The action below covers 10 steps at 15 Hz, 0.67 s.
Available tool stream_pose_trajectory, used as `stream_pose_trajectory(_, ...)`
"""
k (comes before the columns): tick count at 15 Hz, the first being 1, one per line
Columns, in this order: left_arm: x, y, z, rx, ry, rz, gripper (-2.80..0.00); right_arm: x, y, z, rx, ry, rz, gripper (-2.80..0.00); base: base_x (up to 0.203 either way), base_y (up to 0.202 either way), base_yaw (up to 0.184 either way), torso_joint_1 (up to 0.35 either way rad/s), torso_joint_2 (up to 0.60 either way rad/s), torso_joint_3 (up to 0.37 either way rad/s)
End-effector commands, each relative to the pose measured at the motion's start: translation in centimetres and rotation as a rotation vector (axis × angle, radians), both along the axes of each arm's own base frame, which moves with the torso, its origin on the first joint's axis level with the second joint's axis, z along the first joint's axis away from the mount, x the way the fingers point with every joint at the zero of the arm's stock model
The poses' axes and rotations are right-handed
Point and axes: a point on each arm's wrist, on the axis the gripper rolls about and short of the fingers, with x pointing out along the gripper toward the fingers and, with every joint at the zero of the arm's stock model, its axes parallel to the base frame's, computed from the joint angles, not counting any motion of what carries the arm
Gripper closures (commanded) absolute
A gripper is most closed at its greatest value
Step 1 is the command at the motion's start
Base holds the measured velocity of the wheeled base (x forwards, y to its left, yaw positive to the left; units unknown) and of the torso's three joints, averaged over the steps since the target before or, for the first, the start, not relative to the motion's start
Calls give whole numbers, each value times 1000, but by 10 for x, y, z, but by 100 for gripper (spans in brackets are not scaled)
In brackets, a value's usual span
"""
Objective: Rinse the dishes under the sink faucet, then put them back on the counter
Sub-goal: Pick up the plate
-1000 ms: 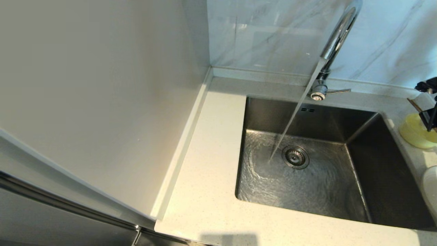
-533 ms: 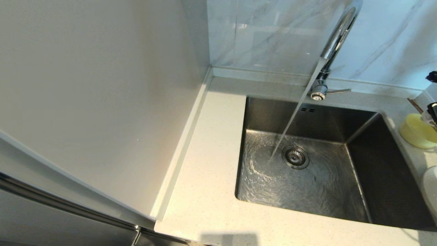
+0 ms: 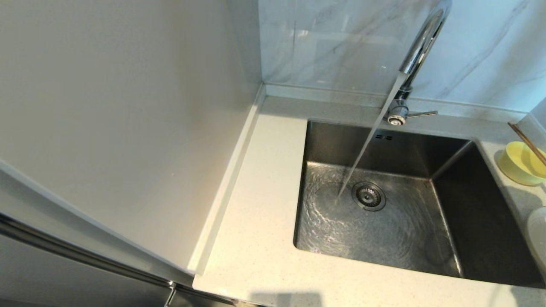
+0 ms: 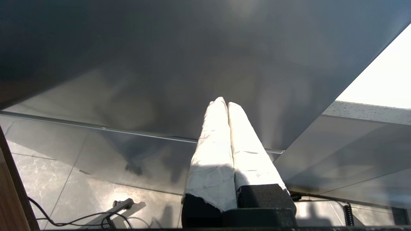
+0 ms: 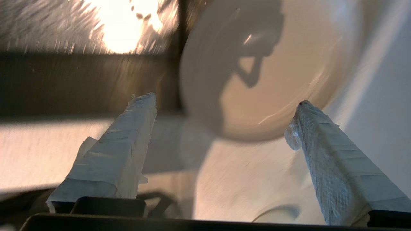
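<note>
Two dishes sat on the surface (image 3: 256, 238): bowl (image 3: 518, 164), plate (image 5: 269, 70). Right end effector (image 5: 224, 102) gaped wide above the plate, empty; left end effector (image 4: 224, 104) pinched closed.

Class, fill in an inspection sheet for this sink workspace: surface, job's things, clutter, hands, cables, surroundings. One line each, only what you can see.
Surface: speckled counter around a steel sink; water swirling at the drain.
Job's things: faucet running; yellow bowl on the counter right of the sink; white plate nearer the robot on the same side, at the head view's edge.
Clutter: a thin brown stick leaning across the bowl.
Hands: right hand open, empty, pointed toward the plate; left hand shut, empty, parked beside a dark cabinet panel.
Cables: dark cables on the floor in the left wrist view.
Surroundings: marble-veined wall behind, plain wall to the left.
</note>
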Motion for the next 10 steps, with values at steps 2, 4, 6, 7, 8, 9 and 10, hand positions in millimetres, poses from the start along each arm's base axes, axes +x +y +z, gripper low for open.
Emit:
stream_pose_trajectory(2, 0, 0, 0, 0, 0, 0, 0, -35, 20, -44, 108, 76, -3, -280, 0, 0, 0, 0, 0, 0)
stream_pose_trajectory(4, 0, 0, 0, 0, 0, 0, 0, -37, 23, -78, 140, 57, 3, -280, 0, 0, 0, 0, 0, 0)
stream_pose_trajectory(6, 0, 0, 0, 0, 1, 0, 0, -33, 21, -94, 134, 3, 12, -280, 0, 0, 0, 0, 0, 0)
stream_pose_trajectory(7, 0, 0, 0, 0, 0, 0, 0, -30, 19, -96, 137, 3, 14, -280, 0, 0, 0, 0, 0, 0)
stream_pose_trajectory(8, 0, 0, 0, 0, 0, 0, 0, -26, 17, -98, 140, 7, 13, -280, 0, 0, 0, 0, 0, 0)
stream_pose_trajectory(9, 0, 0, 0, 0, 0, 0, 0, -22, 14, -99, 136, 1, 13, -280, 0, 0, 0, 0, 0, 0)
stream_pose_trajectory(10, 0, 0, 0, 0, 0, 0, 0, -17, 11, -100, 126, -16, 15, -280, 0, 0, 0, 0, 0, 0)
